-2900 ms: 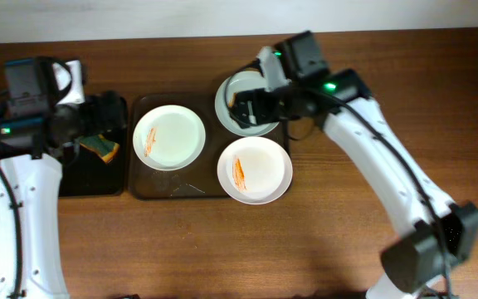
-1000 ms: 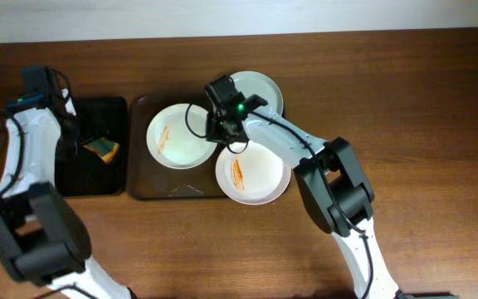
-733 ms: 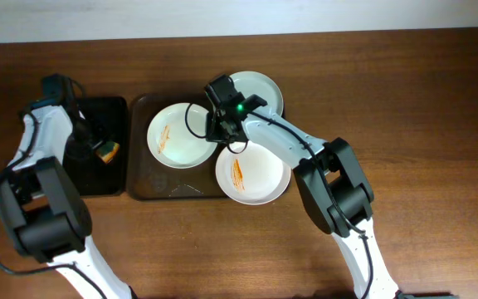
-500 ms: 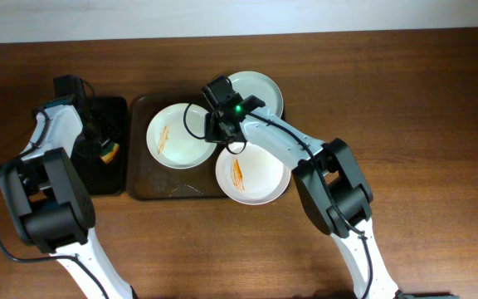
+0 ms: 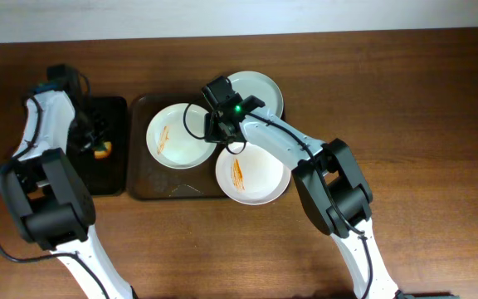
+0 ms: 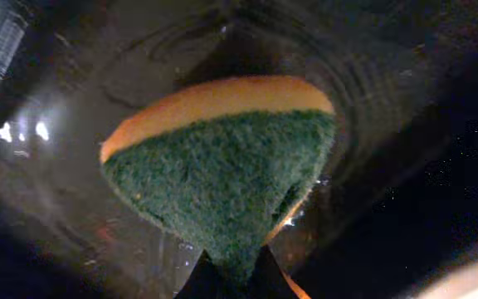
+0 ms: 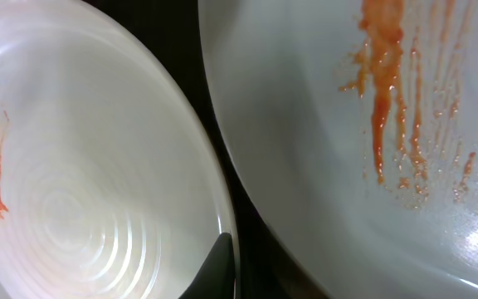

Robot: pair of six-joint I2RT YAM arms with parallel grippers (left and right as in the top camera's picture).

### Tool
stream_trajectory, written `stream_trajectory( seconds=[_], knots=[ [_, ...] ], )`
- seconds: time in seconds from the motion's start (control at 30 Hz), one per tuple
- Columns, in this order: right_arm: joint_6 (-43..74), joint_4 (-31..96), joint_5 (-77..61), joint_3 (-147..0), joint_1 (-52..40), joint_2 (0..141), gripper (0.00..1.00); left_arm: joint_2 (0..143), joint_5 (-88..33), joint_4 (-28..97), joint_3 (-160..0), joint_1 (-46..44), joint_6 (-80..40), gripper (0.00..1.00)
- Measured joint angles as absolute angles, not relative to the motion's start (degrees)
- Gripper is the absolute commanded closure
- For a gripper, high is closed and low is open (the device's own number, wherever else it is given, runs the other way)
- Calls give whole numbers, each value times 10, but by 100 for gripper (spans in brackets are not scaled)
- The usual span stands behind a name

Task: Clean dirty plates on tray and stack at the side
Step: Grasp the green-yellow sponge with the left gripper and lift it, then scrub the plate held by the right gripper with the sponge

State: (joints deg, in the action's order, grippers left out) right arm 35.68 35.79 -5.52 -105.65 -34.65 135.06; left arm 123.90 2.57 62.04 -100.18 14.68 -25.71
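Sponge is up, plate is pinned: the wipe is on!

The left gripper (image 6: 229, 278) has its jaws pinched tight on one corner of the sponge (image 6: 222, 183), green scouring face to the camera, over the black bin (image 5: 81, 178) just off the brown tray's (image 5: 152, 189) left edge. The target, the smeared plate (image 5: 173, 137), sits on the tray's left half with its red streak on the bin side, so it's a short sideways reach for the left arm. The right gripper (image 5: 221, 124) looks clamped on that plate's tray-centre rim, steadying it. A second smeared plate (image 5: 256, 174) overhangs the tray's right front corner, and a third smeared plate (image 5: 260, 90) sits at its back right. Only the bin wall and tray lip look to be in the way.
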Motion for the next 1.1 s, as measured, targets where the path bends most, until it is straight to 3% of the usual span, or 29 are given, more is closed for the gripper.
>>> stream_trajectory(
  seconds=[0.2, 0.33, 0.5, 0.67, 1.1],
  knots=[
    [330, 357, -66, -1056, -347, 1351, 96, 1240, 35, 718, -1120, 146, -161, 99],
    [314, 356, -88, -1056, -347, 1351, 96, 1240, -22, 760, -1127, 135, -55, 99],
    [300, 351, -131, -1056, -342, 1353, 96, 1241, -166, 728, -1127, 82, 55, 99],
    [293, 348, -174, -1056, -327, 1354, 96, 1257, -183, 705, -1114, 22, 80, 99],
    [278, 338, -230, -1056, -295, 1362, 96, 1241, -177, 535, -892, 26, 83, 99]
  ],
)
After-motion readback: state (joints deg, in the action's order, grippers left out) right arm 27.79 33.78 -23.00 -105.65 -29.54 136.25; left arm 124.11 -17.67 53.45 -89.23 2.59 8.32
